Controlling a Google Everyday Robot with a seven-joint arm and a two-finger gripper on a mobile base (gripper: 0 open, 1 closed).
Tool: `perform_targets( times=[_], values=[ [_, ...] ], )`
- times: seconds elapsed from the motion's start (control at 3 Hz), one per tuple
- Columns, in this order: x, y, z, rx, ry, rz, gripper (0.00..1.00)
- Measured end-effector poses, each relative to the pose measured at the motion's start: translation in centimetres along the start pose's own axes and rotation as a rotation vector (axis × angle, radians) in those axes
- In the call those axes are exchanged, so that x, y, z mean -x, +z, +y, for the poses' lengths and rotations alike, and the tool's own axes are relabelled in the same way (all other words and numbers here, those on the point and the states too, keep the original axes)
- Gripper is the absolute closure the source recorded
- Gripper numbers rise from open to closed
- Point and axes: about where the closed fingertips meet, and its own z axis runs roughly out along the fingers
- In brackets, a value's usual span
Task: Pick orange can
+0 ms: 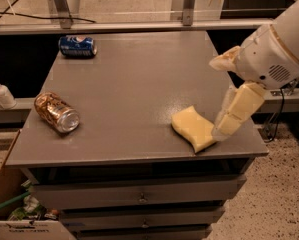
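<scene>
Camera view: looks down across a grey table (139, 79) from its front edge.
Below the top: drawer fronts (139, 198) with small handles; a cardboard box (0, 204) on the floor at lower left, with scraps inside.
Yellow sponge (194, 128): lies flat near the front right edge of the table.
Gripper (218, 99): over the right edge of the table, on a white arm (274, 54) entering from the right. The two cream fingers (239, 109) are spread wide with nothing between them. The lower finger's tip is just beside the sponge's right end; I cannot tell whether it touches.
Orange can (56, 112): on its side near the front left corner, silver end facing the front, well apart from the gripper.
Pump bottle (1, 93): upright on a ledge left of the table.
Blue can (77, 46): on its side at the far left corner.
</scene>
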Motion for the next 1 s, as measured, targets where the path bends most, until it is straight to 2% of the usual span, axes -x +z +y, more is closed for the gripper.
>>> perform_targets(
  times=[0.67, 1.0],
  values=[
    [5.4, 6.2, -4.5, -0.026, 0.046, -0.24, 0.0],
    [7.3, 8.4, -4.5, -0.003, 0.063, -0.34, 0.0]
  ],
)
